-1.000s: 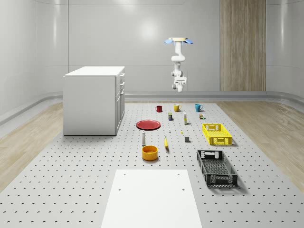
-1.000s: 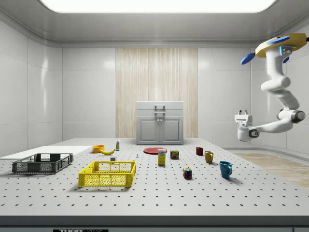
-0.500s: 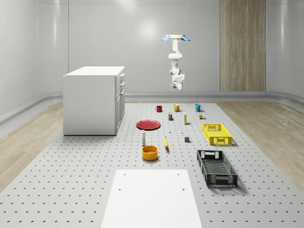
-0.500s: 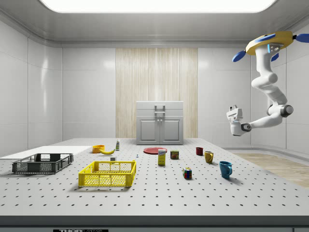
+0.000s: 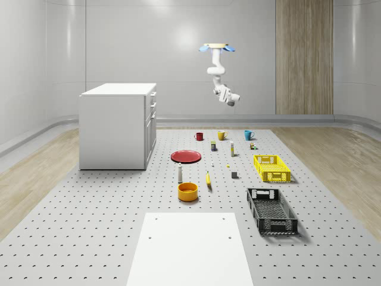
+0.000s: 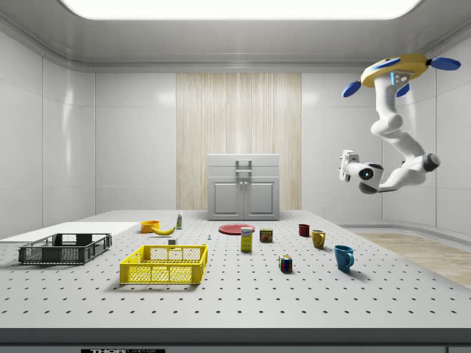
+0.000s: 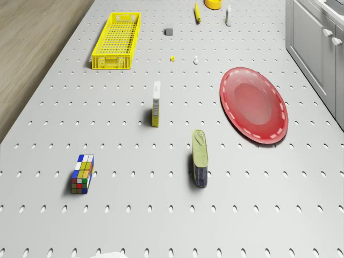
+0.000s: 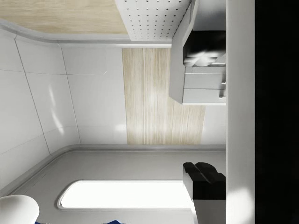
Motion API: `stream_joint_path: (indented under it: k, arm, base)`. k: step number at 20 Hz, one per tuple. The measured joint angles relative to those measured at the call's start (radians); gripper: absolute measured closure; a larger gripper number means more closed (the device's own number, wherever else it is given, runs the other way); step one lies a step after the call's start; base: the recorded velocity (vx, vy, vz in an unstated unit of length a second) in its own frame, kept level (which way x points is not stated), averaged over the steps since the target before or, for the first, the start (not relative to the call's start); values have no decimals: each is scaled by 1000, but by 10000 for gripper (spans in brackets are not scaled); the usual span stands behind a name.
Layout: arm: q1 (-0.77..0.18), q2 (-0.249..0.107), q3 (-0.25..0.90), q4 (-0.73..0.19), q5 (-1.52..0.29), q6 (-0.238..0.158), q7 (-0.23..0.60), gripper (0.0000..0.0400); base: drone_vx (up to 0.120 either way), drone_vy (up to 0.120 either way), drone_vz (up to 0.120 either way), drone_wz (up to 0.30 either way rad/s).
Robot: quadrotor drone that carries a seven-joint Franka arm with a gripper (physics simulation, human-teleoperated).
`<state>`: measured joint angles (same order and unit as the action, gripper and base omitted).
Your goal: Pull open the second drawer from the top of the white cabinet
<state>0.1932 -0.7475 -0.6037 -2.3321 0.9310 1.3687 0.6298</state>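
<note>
The white cabinet (image 5: 116, 126) stands on the perforated table's left in the whole-scene view, its front facing that view's right. Its second drawer (image 6: 243, 173) looks pushed in, like the rest of the front. The drone (image 5: 217, 47) hovers high over the table's far end, above the mugs and well away from the cabinet. Its arm bends down and sideways, and the gripper (image 6: 344, 163) hangs in mid-air, holding nothing I can see. In the whole-scene view the gripper (image 5: 235, 99) sits below and right of the drone. The wrist view catches the cabinet (image 8: 201, 95) far off.
Below the drone lie a red plate (image 7: 253, 105), a tin can (image 7: 200, 159), a small box (image 7: 156, 104) and a colour cube (image 7: 82, 173). A yellow crate (image 5: 271, 167), a black crate (image 5: 271, 210), mugs (image 5: 221, 135), an orange bowl (image 5: 187, 191) and a banana (image 5: 208, 179) stand further along the table.
The drone has drifted toward the cabinet, leftward in both fixed views. The arm has swung up, so the gripper sits higher and points sideways instead of up.
</note>
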Motion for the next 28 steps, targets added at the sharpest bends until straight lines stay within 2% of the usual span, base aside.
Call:
stream_joint_path:
  k: [9, 28]
  arm:
    - [93, -47, -97, -70, 87, 41, -8, 100]
    - [223, -138, -173, -97, 51, 138, 35, 100]
  base:
    - [120, -120, 0, 0]
    - [120, -120, 0, 0]
